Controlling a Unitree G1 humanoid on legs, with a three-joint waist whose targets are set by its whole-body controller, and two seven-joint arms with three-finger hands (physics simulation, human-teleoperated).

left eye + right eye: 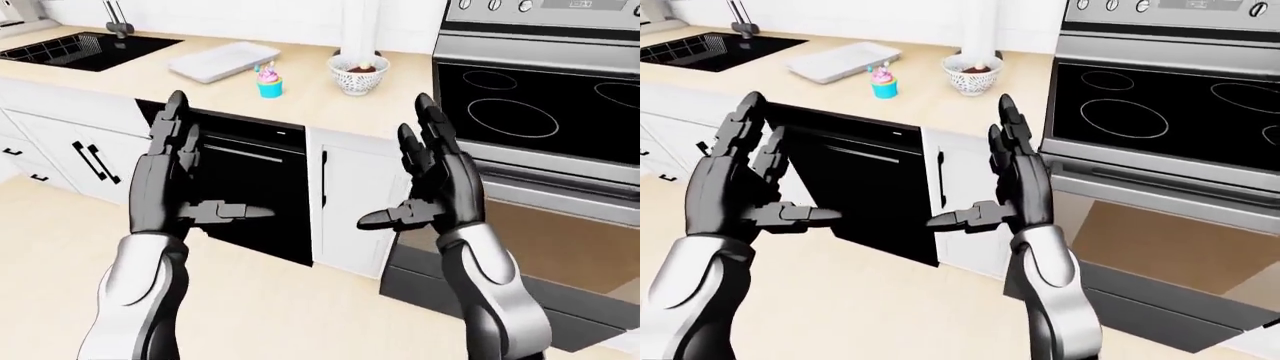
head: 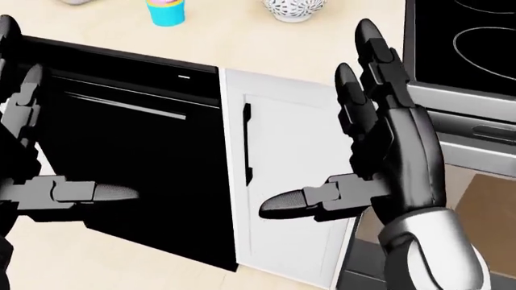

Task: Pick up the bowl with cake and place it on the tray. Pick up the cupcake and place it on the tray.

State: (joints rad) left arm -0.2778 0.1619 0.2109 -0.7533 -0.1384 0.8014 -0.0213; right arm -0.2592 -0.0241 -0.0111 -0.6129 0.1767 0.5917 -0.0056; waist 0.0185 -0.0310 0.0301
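Observation:
On the beige counter in the left-eye view stand a white patterned bowl with cake (image 1: 358, 73), a cupcake (image 1: 268, 82) in a blue wrapper, and a pale flat tray (image 1: 222, 60) to the left of them. Both hands are held up in front of the counter, palms facing each other. My left hand (image 1: 212, 166) is open and empty, fingers up, thumb pointing right. My right hand (image 1: 397, 171) is open and empty too, thumb pointing left. In the head view only the cupcake's base (image 2: 167, 12) and the bowl's bottom (image 2: 295, 7) show at the top edge.
A black dishwasher (image 1: 250, 195) and a white cabinet door (image 1: 350, 202) sit under the counter. A sink (image 1: 85, 51) lies at the upper left. The stove (image 1: 540, 105) is at the right, with its oven door (image 1: 520, 300) closed.

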